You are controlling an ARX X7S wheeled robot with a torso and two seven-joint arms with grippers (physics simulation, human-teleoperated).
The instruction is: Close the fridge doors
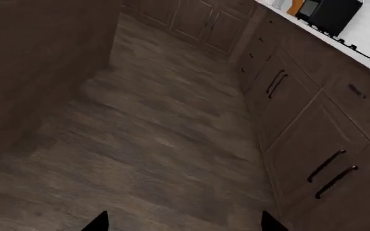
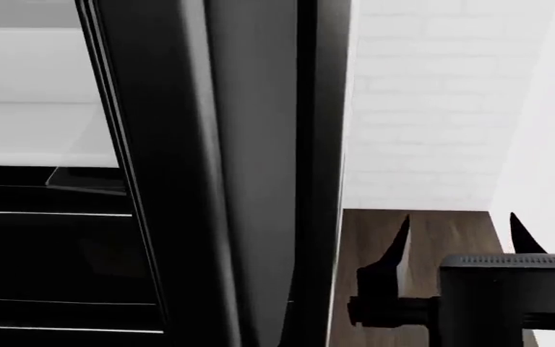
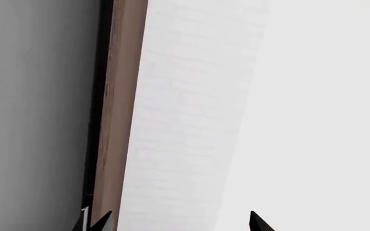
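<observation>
The fridge door [image 2: 248, 173] stands edge-on just to the left of the right gripper [image 2: 456, 235], a tall glossy black panel, apart from the fingertips. The right gripper hangs spread wide and empty before the white brick wall [image 2: 422, 108]. The left gripper [image 1: 181, 222], also parted and empty, points down at the wood floor [image 1: 159, 144] beside brown cabinets [image 1: 313, 134].

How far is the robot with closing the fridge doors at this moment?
Not finished: in the head view a tall glossy black fridge door stands open edge-on, with the white interior showing beside it. The right gripper is open, beside the door, holding nothing. The left gripper faces the kitchen floor. The door remains to be closed.
</observation>
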